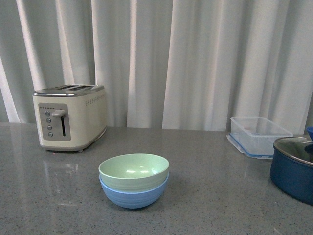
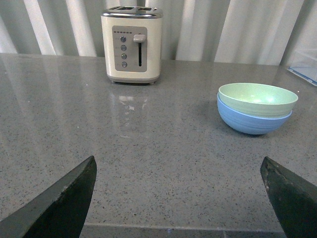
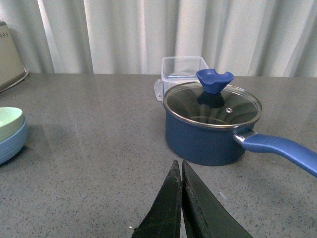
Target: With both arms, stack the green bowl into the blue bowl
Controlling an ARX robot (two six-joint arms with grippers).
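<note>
Green bowl (image 1: 133, 171) sits nested inside the blue bowl (image 1: 134, 195), rims nearly level, the pair upright on the grey countertop (image 1: 220, 196) near the middle of the front view. Neither arm shows in the front view. Cream toaster (image 1: 69, 117) stands behind and to the left of the bowls, well apart from them, against the pale curtain (image 1: 195, 58). To the right, a clear container (image 1: 258, 135) with a blue rim, and nearer, a dark blue pot (image 1: 295, 169) with a glass lid, cut off at the frame edge. Left gripper (image 2: 181, 198): fingers spread wide, nothing between them, hanging over bare countertop with the stacked bowls ahead and apart from it. Right gripper (image 3: 181, 198): fingertips pressed together, nothing held, over the countertop just short of the pot, whose blue handle (image 3: 280, 148) points sideways.
</note>
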